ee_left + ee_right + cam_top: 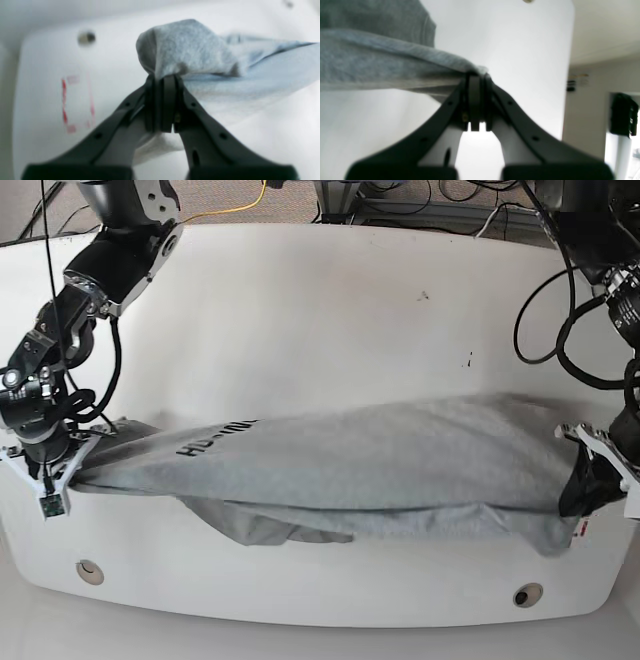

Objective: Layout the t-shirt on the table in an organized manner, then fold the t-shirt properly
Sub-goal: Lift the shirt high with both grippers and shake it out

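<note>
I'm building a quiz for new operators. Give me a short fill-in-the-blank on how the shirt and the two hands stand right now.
1. Both the left hand and the right hand are clamped ____ on the t-shirt.
2. The t-shirt is stretched ____ the two hands.
3. In the base view, the dark lettering lies nearer the ____ hand.
4. In the left wrist view, a rectangle of ____ tape marks the table.

Missing words: shut; between; right; red

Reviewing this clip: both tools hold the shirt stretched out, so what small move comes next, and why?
Probably lower both ends together. The left tool and right tool are shut on the t-shirt, stretched across the table, yet a fold hangs bunched underneath.
</note>
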`<action>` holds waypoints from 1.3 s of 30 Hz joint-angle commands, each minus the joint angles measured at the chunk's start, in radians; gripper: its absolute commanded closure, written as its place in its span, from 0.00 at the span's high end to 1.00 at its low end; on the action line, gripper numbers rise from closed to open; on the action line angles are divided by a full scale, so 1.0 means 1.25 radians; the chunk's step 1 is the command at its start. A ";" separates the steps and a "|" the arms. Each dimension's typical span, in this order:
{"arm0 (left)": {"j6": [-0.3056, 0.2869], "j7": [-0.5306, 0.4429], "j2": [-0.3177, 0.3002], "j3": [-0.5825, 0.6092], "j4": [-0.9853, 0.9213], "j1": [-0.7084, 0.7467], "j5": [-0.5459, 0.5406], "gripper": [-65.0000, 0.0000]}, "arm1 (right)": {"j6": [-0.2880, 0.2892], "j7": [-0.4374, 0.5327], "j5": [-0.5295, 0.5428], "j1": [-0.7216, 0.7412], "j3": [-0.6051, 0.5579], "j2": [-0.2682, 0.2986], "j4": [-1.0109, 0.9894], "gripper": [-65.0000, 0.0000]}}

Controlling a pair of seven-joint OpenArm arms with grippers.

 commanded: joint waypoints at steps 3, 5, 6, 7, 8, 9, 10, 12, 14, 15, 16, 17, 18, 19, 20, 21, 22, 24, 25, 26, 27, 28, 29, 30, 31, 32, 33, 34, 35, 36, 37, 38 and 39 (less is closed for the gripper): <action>0.001 -0.023 -0.016 0.004 0.009 -0.125 -0.003 0.00 | -0.001 0.016 0.012 0.073 0.007 0.068 0.012 0.00; 0.001 -0.023 -0.014 0.029 0.007 -0.186 -0.002 0.00 | -0.001 0.006 0.012 0.105 0.007 0.087 -0.004 0.00; 0.001 -0.023 -0.014 0.040 0.006 -0.209 -0.002 0.00 | -0.001 0.001 0.012 0.120 0.005 0.093 -0.014 0.00; 0.001 -0.023 -0.014 0.052 0.006 -0.234 -0.002 0.00 | -0.001 -0.004 0.012 0.140 0.004 0.098 -0.026 0.00; 0.002 -0.023 -0.014 0.061 0.006 -0.253 -0.002 0.00 | -0.001 -0.006 0.012 0.156 0.004 0.101 -0.036 0.00; 0.002 -0.023 -0.013 0.073 0.005 -0.284 0.000 0.00 | -0.001 -0.007 0.012 0.178 0.003 0.104 -0.055 0.00; 0.002 -0.023 -0.012 0.080 0.004 -0.305 0.005 0.00 | -0.001 -0.007 0.012 0.198 0.003 0.104 -0.068 0.00; 0.002 -0.023 -0.008 0.100 -0.006 -0.347 0.022 0.00 | -0.001 -0.007 0.012 0.240 0.002 0.105 -0.104 0.00; 0.002 -0.023 0.006 0.118 -0.018 -0.392 0.043 0.00 | -0.001 -0.007 0.012 0.288 0.001 0.114 -0.141 0.00; 0.002 -0.023 0.022 0.128 -0.027 -0.424 0.056 0.00 | -0.001 -0.007 0.012 0.322 0.001 0.122 -0.170 0.00; 0.002 -0.023 0.033 0.133 -0.033 -0.451 0.070 0.01 | -0.001 -0.007 0.012 0.353 -0.004 0.127 -0.196 0.00; 0.002 -0.023 0.038 0.136 -0.038 -0.465 0.076 0.01 | -0.001 -0.007 0.012 0.370 -0.009 0.131 -0.212 0.00; 0.002 -0.023 0.048 0.142 -0.052 -0.499 0.092 0.01 | -0.001 -0.007 0.012 0.414 -0.025 0.141 -0.249 0.00; 0.002 -0.023 0.052 0.143 -0.059 -0.510 0.097 0.01 | -0.001 -0.006 0.012 0.431 -0.031 0.145 -0.262 0.00; 0.002 -0.023 0.057 0.147 -0.076 -0.533 0.102 0.01 | -0.001 -0.006 0.012 0.466 -0.042 0.152 -0.287 0.00; 0.002 -0.023 0.062 0.148 -0.102 -0.565 0.103 0.01 | -0.001 -0.005 0.012 0.505 -0.056 0.156 -0.316 0.00; 0.002 -0.023 0.064 0.149 -0.113 -0.580 0.103 0.01 | -0.001 -0.004 0.010 0.522 -0.062 0.158 -0.331 0.00; 0.002 -0.023 0.069 0.152 -0.157 -0.638 0.103 0.01 | -0.001 0.000 0.005 0.586 -0.088 0.160 -0.370 0.00; 0.002 -0.023 0.070 0.152 -0.178 -0.663 0.103 0.01 | -0.001 0.005 0.004 0.617 -0.103 0.161 -0.390 0.00; 0.002 -0.024 0.070 0.152 -0.206 -0.694 0.103 0.01 | -0.001 0.011 0.004 0.653 -0.122 0.171 -0.417 0.00; 0.002 -0.025 0.071 0.152 -0.217 -0.708 0.103 0.01 | -0.001 0.013 0.004 0.669 -0.132 0.176 -0.430 0.00; 0.002 -0.026 0.076 0.153 -0.244 -0.740 0.103 0.01 | -0.001 0.020 0.004 0.709 -0.152 0.187 -0.456 0.00; 0.002 -0.026 0.084 0.153 -0.264 -0.767 0.103 0.01 | -0.001 0.026 0.004 0.739 -0.166 0.192 -0.474 0.00; 0.002 -0.026 0.090 0.153 -0.285 -0.792 0.106 0.01 | -0.001 0.032 0.004 0.769 -0.181 0.197 -0.495 0.00; 0.002 -0.026 0.094 0.153 -0.301 -0.811 0.108 0.01 | -0.001 0.037 0.004 0.792 -0.193 0.199 -0.511 0.00; 0.002 -0.028 0.095 0.153 -0.328 -0.841 0.105 0.01 | -0.001 0.045 0.004 0.833 -0.214 0.203 -0.540 0.00; 0.002 -0.028 0.095 0.153 -0.340 -0.857 0.103 0.01 | -0.001 0.048 0.004 0.854 -0.225 0.203 -0.552 0.00; 0.002 -0.028 0.096 0.153 -0.356 -0.878 0.103 0.01 | -0.001 0.050 0.004 0.882 -0.240 0.204 -0.569 0.00; 0.002 -0.029 0.097 0.153 -0.372 -0.902 0.103 0.01 | -0.001 0.050 0.004 0.910 -0.252 0.206 -0.581 0.00; 0.002 -0.030 0.097 0.153 -0.378 -0.909 0.103 0.01 | -0.001 0.050 0.004 0.924 -0.258 0.208 -0.584 0.00; 0.001 -0.031 0.098 0.153 -0.390 -0.922 0.102 0.01 | -0.001 0.049 0.004 0.946 -0.269 0.218 -0.586 0.00; 0.001 -0.031 0.102 0.153 -0.396 -0.925 0.100 0.01 | -0.001 0.049 0.005 0.952 -0.277 0.222 -0.586 0.00; 0.001 -0.031 0.110 0.153 -0.396 -0.927 0.099 0.01 | -0.001 0.048 0.007 0.953 -0.281 0.225 -0.586 0.00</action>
